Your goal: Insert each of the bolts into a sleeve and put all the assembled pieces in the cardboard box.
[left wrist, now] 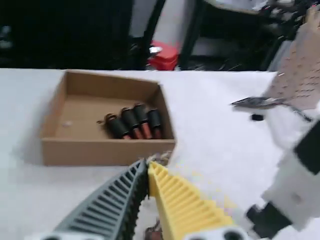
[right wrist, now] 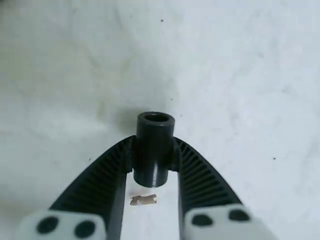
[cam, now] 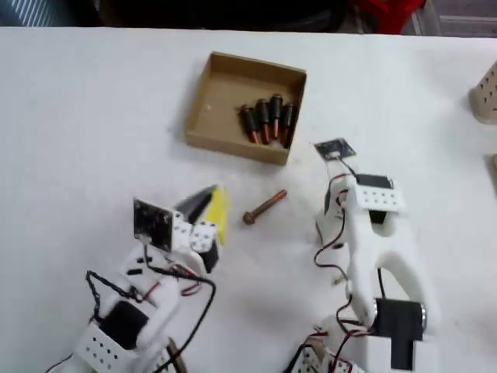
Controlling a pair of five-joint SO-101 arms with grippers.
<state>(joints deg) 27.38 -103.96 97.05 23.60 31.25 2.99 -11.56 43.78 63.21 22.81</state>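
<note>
White worktop [cam: 93, 109] seen from above, with your two arms at its near edge. An open cardboard box [cam: 203, 101] sits by the middle of the far edge. Four assembled pieces [cam: 268, 118], dark sleeves with coppery bolt ends showing, lie side by side in the box corner nearest your right arm [cam: 380, 249].

One loose bolt [cam: 264, 207] lies flat on the bare worktop near its middle, on the near side of the box and between your two arms. Its head points toward your left arm.

Your left gripper [cam: 217, 191] has one grey finger and one yellow finger. Their tips are pressed together with nothing between them. It sits near the bolt's head but apart from it, and it points toward the box.

Your right gripper [right wrist: 153, 146] has black ribbed fingers that clamp a black sleeve [right wrist: 155, 127] from both sides. The sleeve stands upright, its open bore facing the wrist camera. You cannot tell whether its foot touches the worktop. A small tan scrap [right wrist: 143, 200] lies on the worktop between the fingers
</note>
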